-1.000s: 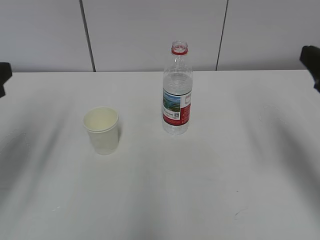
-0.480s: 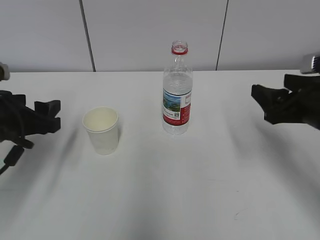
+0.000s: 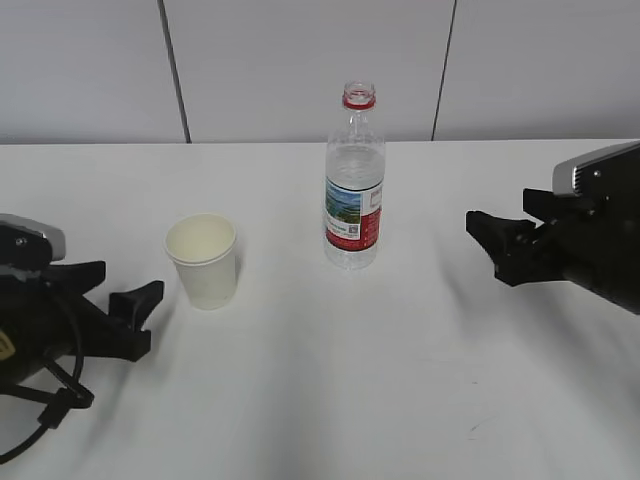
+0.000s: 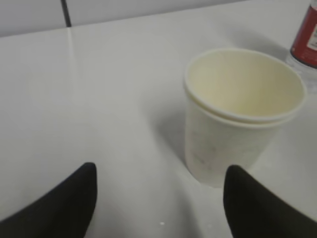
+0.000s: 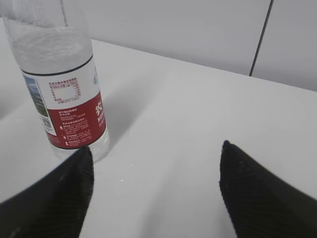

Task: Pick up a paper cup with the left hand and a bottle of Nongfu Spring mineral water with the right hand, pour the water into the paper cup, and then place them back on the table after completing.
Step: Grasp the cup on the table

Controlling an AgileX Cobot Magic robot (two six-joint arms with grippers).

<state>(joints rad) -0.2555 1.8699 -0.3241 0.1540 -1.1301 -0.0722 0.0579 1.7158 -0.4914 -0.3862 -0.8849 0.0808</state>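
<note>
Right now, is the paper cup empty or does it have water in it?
Empty. The left wrist view looks straight into the paper cup, and only its dry cream inside shows. It stands upright on the table.

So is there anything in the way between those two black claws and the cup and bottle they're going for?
Nothing visible. Only bare table lies between the left end effector and the paper cup, and between the right end effector and the water bottle. Both end effectors are open, and cup and bottle stand apart.
</note>
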